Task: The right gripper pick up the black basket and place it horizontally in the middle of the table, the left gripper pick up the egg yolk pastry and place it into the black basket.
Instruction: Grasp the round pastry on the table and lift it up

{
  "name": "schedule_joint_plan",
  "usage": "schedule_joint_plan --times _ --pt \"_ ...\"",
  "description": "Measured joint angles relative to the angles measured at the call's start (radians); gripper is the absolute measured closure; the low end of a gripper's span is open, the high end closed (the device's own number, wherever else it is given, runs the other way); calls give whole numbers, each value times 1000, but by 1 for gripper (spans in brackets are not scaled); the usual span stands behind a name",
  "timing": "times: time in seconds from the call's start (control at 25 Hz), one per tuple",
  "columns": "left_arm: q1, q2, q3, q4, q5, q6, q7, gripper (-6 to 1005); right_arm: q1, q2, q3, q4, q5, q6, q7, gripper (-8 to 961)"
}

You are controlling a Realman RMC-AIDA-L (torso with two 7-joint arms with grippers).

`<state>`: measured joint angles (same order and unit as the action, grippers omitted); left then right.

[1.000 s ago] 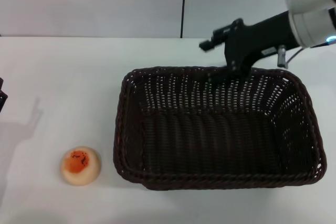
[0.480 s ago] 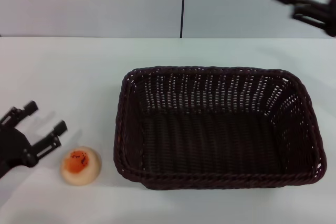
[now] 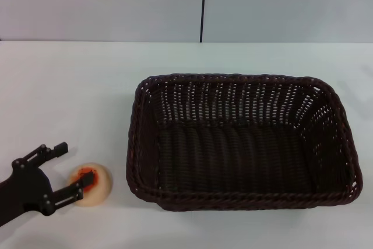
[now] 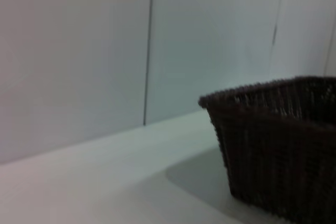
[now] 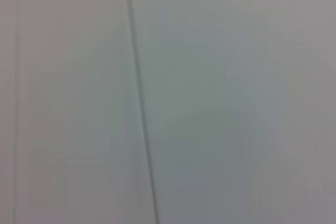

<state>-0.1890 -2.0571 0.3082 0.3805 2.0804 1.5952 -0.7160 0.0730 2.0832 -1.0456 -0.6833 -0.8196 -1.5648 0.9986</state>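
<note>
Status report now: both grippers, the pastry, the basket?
Left gripper open, one finger on the egg yolk pastry, not yet closed. Right gripper out of view. Black basket set down mid-table, empty. Nothing between pastry and basket.

"Where is the robot's left arm?"

"It is down low, near the front left corner of the table. Its slim all-black two-finger claw, the left gripper (image 3: 73,168), is at the end of it."

"Are the fingers apart?"

"Yes. The two thin fingers (image 3: 51,150) are spread wide and point toward the right side of the table. One is farther back, one nearer the front edge."

"And the right arm?"

"It does not show at all."
</note>
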Motion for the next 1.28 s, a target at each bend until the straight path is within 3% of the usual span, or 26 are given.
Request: schedule_joint_plan --times 0.76,0.88,1.0,1.08,1.28 --pt "4 -1 34 31 76 -51 -58 214 25 -5 58 100 24 -28 -17 138" --pt "10 -2 29 30 75 -52 -52 438 33 -6 64 116 24 -27 -18 138" --pt "14 -2 13 31 70 -37 -51 548 34 -6 78 125 25 -30 -18 139" --pt "14 0 -48 32 68 11 -53 622 34 -6 84 130 25 -34 -18 139" --pt "-9 4 -237 32 63 174 -51 676 37 -3 100 176 25 -53 -26 139"
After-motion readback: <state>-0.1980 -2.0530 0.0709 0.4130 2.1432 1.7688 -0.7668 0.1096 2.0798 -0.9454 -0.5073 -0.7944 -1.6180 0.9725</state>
